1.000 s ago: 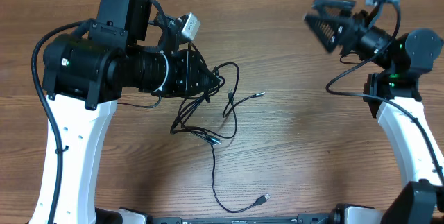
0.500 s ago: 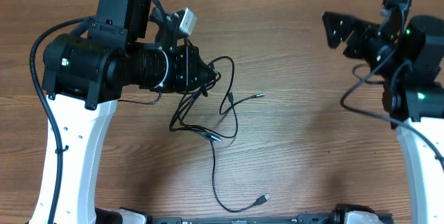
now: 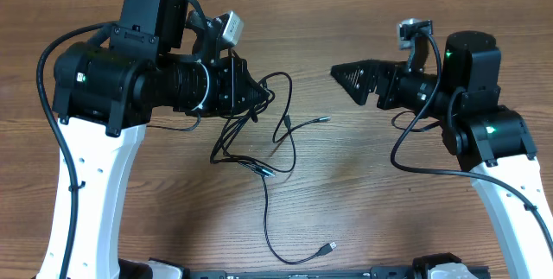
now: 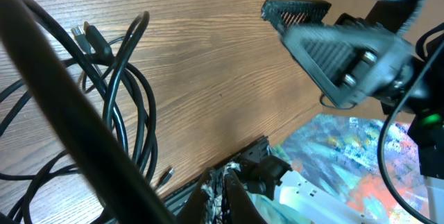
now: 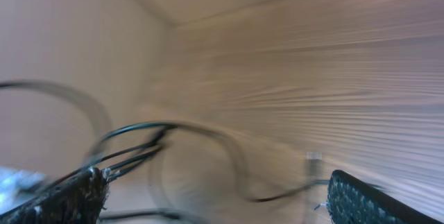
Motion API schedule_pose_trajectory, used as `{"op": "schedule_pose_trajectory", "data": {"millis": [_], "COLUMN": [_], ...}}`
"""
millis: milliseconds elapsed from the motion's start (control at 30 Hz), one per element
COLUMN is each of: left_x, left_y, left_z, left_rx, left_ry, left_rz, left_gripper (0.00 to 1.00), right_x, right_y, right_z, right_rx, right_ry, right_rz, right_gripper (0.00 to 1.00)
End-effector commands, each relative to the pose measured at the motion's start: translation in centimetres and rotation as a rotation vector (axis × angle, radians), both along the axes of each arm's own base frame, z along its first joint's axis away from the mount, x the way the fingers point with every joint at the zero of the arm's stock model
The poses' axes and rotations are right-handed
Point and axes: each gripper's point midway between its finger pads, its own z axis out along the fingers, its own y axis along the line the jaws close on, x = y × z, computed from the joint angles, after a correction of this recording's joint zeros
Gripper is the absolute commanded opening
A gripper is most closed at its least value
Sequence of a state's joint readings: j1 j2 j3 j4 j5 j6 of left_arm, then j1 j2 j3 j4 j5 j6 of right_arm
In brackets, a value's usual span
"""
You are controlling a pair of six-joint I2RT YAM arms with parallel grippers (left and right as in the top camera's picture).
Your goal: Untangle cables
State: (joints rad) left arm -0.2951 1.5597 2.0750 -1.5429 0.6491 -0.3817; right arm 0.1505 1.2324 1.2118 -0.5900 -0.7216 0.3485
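Thin black cables (image 3: pixel 259 145) lie tangled on the wooden table left of centre, with plug ends at the right (image 3: pixel 326 117) and near the front edge (image 3: pixel 328 247). My left gripper (image 3: pixel 266 98) is shut on strands at the top of the tangle; its fingers (image 4: pixel 232 175) stand together in the left wrist view, with cable loops (image 4: pixel 132 99) beside them. My right gripper (image 3: pixel 346 79) is open and empty, pointing left, a short way right of the cables. The right wrist view is blurred; it shows cable loops (image 5: pixel 173 130) and a plug (image 5: pixel 313 158) between its spread fingers (image 5: pixel 361 196).
The wooden table (image 3: pixel 371 184) extends around the tangle. The right gripper (image 4: pixel 333 37) shows in the left wrist view. A black base rail (image 3: pixel 302 272) runs along the front edge. The arms' own thick black wires hang beside each arm.
My right arm has swung down and to the left, from the far right corner toward the cables. My left gripper and the tangle have hardly moved.
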Motion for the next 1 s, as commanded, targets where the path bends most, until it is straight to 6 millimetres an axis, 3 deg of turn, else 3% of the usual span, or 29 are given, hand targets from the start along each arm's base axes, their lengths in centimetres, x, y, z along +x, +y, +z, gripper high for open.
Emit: {"op": "schedule_pose_trajectory", "data": {"millis": [0, 100, 167, 267, 367, 400, 500, 767, 967], "left_x": [-0.5, -0.6, -0.7, -0.7, -0.2, -0.1, -0.1, -0.1, -0.1], "left_y": [-0.2, -0.8, -1.2, -1.5, -1.0, -0.8, -0.8, -0.8, -0.8], "left_z": [0.9, 1.1, 1.2, 1.1, 0.6, 0.5, 0.5, 0.5, 0.6], "left_rx": [0.005, 0.011, 0.015, 0.041, 0.087, 0.098, 0.103, 0.106, 0.102], "left_ry": [-0.071, -0.118, -0.147, -0.182, -0.194, -0.197, -0.198, -0.211, -0.211], "left_rz": [-0.048, -0.098, -0.128, -0.157, -0.131, -0.125, -0.123, -0.137, -0.138], "left_gripper": [0.04, 0.04, 0.04, 0.04, 0.04, 0.04, 0.04, 0.04, 0.04], "right_x": [-4.3, -4.7, -4.2, -3.5, -4.2, -4.8, -5.2, -5.4, -5.1], "right_y": [3.0, 4.0, 4.3, 4.3, 4.5, 4.9, 5.9, 7.3, 9.3], "right_z": [4.3, 4.8, 4.0, 1.6, -0.5, -0.8, -0.5, -1.4, -1.2], "right_rx": [0.206, 0.251, 0.228, 0.218, 0.261, 0.291, 0.334, 0.441, 0.503], "right_ry": [0.016, 0.082, 0.112, 0.303, 0.562, 0.654, 0.724, 0.942, 0.999], "right_rz": [0.25, 0.254, 0.193, 0.013, -0.136, -0.168, -0.185, -0.394, -0.438], "right_gripper": [1.0, 0.96, 0.93, 0.84, 0.75, 0.75, 0.8, 0.8, 0.79]}}
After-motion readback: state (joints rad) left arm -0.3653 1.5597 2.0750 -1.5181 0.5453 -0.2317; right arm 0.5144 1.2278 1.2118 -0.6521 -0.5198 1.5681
